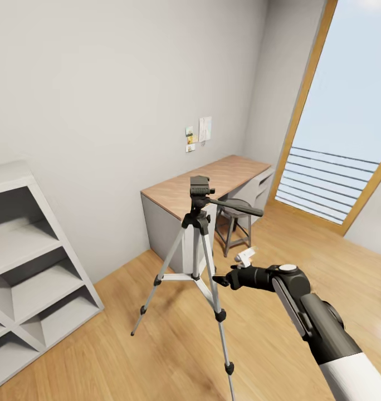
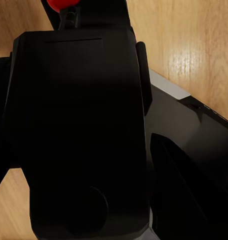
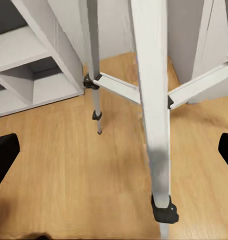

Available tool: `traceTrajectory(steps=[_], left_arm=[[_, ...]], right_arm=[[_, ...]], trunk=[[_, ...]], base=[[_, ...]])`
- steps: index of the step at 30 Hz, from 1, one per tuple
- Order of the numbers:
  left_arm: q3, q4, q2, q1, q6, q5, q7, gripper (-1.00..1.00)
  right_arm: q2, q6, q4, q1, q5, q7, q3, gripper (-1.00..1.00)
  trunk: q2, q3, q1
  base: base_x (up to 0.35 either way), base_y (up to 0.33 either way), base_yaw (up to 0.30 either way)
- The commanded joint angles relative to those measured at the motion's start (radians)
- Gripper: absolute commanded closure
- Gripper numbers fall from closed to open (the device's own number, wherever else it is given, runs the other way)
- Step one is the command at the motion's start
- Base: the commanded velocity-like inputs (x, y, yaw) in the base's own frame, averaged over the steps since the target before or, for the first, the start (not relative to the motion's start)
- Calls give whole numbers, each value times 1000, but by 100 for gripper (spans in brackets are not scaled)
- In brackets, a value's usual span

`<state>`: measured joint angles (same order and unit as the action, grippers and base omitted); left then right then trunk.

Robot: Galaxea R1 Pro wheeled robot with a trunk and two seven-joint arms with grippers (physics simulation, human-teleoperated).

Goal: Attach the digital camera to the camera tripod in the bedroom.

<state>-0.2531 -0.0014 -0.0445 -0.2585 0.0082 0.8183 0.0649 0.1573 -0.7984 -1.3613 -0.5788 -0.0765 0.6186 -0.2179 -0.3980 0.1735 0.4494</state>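
Observation:
The camera tripod (image 1: 197,245) stands on the wood floor in front of the desk, silver legs spread and its black pan handle (image 1: 238,207) pointing right. A small black boxy block (image 1: 200,185) tops its head; I cannot tell whether this is the digital camera or part of the head. My right gripper (image 1: 217,280) is open and empty, low beside the near leg. In the right wrist view that leg (image 3: 154,100) runs between the wide-apart fingertips (image 3: 4,152) without touching them. My left gripper (image 2: 114,150) looks onto my own dark body, one fingertip (image 2: 0,150) out at the frame's edge.
A wood-topped desk (image 1: 213,178) stands against the grey wall with a round stool (image 1: 235,220) under it. White open shelves (image 1: 29,262) stand at the left. A tall wood-framed window (image 1: 346,139) is at the right. Bare floor lies around the tripod's feet.

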Motion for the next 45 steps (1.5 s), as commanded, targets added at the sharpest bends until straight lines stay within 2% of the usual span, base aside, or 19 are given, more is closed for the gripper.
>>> traceTrajectory(steps=[1,5,17,22,25,29,30,31,34,36,45], left_arm=[[-9,0,0,-1,1,5,3,100],[-9,0,0,-1,1,5,3,100],[-9,0,0,-1,1,5,3,100],[-9,0,0,-1,1,5,3,100],[-9,0,0,-1,1,5,3,100],[-9,0,0,-1,1,5,3,100],[-9,0,0,-1,1,5,3,100],[-9,0,0,-1,1,5,3,100],[-9,0,0,-1,1,5,3,100],[-9,0,0,-1,1,5,3,100],[-9,0,0,-1,1,5,3,100]], right_arm=[[1,-7,0,-1,-7,3,-7,-100],[1,-6,1,-1,-5,20,-21,-100],[-4,1,4,-1,-7,26,-28,-100],[-12,8,45,-1,-6,6,-30,-100],[-20,30,104,-1,-3,-23,-30,-100],[-56,102,182,-1,-2,-67,-30,-100],[-86,146,222,-1,-4,-96,-30,-100],[-103,168,245,-1,-4,-116,-32,-100],[-125,193,277,-1,-2,-153,-32,-100],[-135,206,286,-1,0,-182,-30,-100],[-140,212,288,-1,0,-196,-29,-100]], trunk=[[-2,2,1],[-2,2,1],[-2,2,1],[-2,2,1],[-2,2,1],[-2,2,1],[-2,2,1],[-2,2,1],[-2,2,1],[-2,2,1],[-2,2,1]], base=[[1,0,0],[0,0,0],[0,0,0],[0,0,0],[0,0,0],[0,0,0],[0,0,0],[0,0,0],[0,0,0],[0,0,0],[0,0,0]])
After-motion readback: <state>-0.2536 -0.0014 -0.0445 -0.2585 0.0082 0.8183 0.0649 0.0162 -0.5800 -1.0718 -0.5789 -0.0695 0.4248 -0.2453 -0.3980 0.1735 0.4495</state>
